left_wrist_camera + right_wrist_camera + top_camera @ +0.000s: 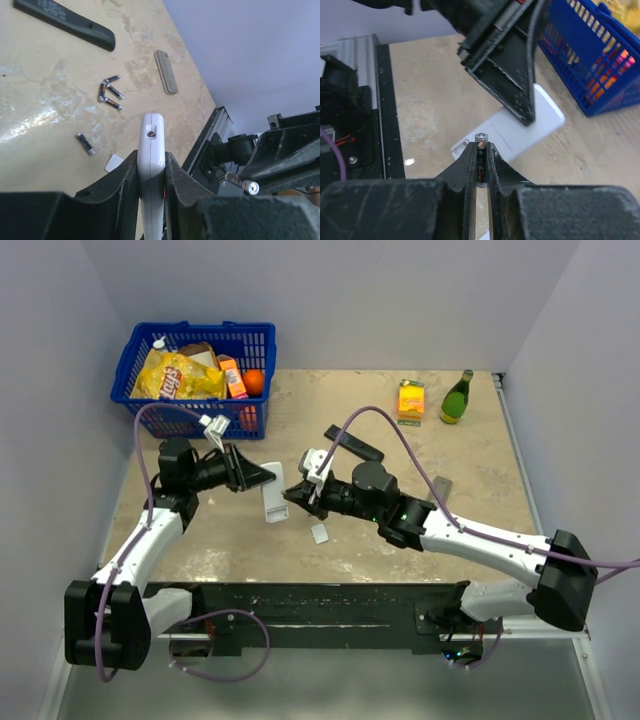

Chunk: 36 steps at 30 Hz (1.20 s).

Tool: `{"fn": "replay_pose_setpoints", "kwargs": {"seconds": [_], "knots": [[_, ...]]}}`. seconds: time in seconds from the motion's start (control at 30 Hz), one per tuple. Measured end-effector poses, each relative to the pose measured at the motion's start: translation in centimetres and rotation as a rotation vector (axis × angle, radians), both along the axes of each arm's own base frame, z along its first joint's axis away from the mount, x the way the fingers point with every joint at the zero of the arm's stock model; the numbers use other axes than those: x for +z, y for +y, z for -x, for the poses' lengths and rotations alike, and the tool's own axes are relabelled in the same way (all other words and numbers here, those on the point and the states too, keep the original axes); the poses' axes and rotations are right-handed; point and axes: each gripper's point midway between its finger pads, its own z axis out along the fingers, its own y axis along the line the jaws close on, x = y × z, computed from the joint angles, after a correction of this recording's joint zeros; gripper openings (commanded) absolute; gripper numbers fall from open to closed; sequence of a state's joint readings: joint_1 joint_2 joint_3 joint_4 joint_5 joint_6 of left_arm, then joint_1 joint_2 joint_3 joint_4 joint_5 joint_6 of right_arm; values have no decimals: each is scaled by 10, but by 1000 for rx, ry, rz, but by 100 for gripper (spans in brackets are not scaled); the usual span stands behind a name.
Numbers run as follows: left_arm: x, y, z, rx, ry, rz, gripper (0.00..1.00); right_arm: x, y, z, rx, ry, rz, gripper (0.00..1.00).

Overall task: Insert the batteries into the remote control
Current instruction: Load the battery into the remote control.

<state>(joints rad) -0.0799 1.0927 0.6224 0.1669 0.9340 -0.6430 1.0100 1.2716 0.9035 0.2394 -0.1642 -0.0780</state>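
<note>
White remote (pixel 151 135) sits clamped edge-on in the left gripper (pixel 151 156), one battery (pixel 480 142) pinched in the right gripper (pixel 480 151) just beside the remote, spares (pixel 111 95) loose on the worktop (pixel 50 90) beyond it, so come in tilted and that battery could jam or squirt free.

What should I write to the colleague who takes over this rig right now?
Grippers: left gripper shut on the white remote; right gripper shut on one battery, near the remote.
On the table: loose batteries.
Done: remote and one battery gripped.
Left: insert this battery, then the loose ones. Whether any is already inside, I cannot see.
</note>
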Motion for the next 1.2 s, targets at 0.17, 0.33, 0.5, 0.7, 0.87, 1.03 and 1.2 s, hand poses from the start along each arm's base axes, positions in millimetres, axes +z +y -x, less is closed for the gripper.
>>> {"fn": "replay_pose_setpoints", "kwargs": {"seconds": [0.17, 0.33, 0.5, 0.7, 0.87, 1.03, 1.2], "knots": [[12, -10, 10, -91, -27, 44, 0, 1, 16, 21, 157, -50, -10, 0], [21, -18, 20, -170, -58, 68, 0, -16, 28, 35, 260, -58, 23, 0], [24, -20, 24, -206, -67, 84, 0, -19, 30, 40, 302, -72, 31, 0], [32, -21, 26, -224, -82, 103, 0, -28, 33, 44, 338, -75, 48, 0], [39, -23, 29, -245, -98, 123, 0, -44, 36, 43, 352, -66, 81, 0], [42, -23, 30, -255, -115, 129, 0, -47, 37, 43, 357, -69, 89, 0], [43, -23, 30, -258, -119, 130, 0, -47, 37, 44, 360, -76, 91, 0]]}}
